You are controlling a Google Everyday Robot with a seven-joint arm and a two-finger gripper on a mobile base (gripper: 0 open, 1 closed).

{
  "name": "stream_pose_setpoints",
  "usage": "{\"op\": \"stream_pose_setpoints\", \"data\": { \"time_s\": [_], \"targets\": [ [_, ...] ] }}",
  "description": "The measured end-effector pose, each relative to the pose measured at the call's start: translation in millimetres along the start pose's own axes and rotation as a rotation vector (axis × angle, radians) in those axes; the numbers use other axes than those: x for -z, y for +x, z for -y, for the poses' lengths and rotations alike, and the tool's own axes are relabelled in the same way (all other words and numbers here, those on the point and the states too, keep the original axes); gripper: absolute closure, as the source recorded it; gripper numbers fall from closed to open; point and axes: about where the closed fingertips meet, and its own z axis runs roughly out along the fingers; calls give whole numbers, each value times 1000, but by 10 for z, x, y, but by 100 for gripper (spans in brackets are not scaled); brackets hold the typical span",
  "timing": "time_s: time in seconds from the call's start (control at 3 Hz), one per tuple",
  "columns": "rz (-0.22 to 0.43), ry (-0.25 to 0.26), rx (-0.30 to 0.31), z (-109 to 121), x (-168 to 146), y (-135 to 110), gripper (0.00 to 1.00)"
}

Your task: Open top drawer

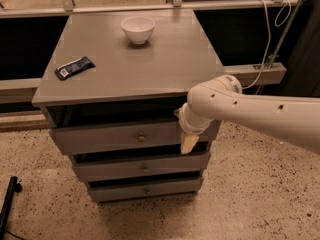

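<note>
The top drawer (pixel 110 139) is the tallest grey front of the cabinet, with a small round metal knob (pixel 141 138) at its centre. It stands out a little from the cabinet, with a dark gap above it. My gripper (pixel 186 133) is at the right end of this drawer front, well to the right of the knob. The thick white arm (pixel 250 114) comes in from the right and hides the drawer's right corner.
Two shorter grey drawers, middle (pixel 120 168) and bottom (pixel 125 191), sit below. On the cabinet top (pixel 150 74) are a white bowl (pixel 138 29) and a blue packet (pixel 74 67). A black leg (pixel 9 204) stands at the lower left. A cable (pixel 267 49) hangs at the right.
</note>
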Motion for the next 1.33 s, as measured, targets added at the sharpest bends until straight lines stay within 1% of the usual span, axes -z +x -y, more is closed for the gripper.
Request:
{"op": "stream_pose_setpoints", "data": {
  "time_s": [0.33,0.67,1.0,1.33],
  "targets": [
    [-4,-33,-68,8,-78,105,33],
    [-5,-57,-108,-24,-114,170,40],
    [-4,-70,-128,-90,-89,196,38],
    [6,-70,-128,-125,-15,173,19]
  ]
}}
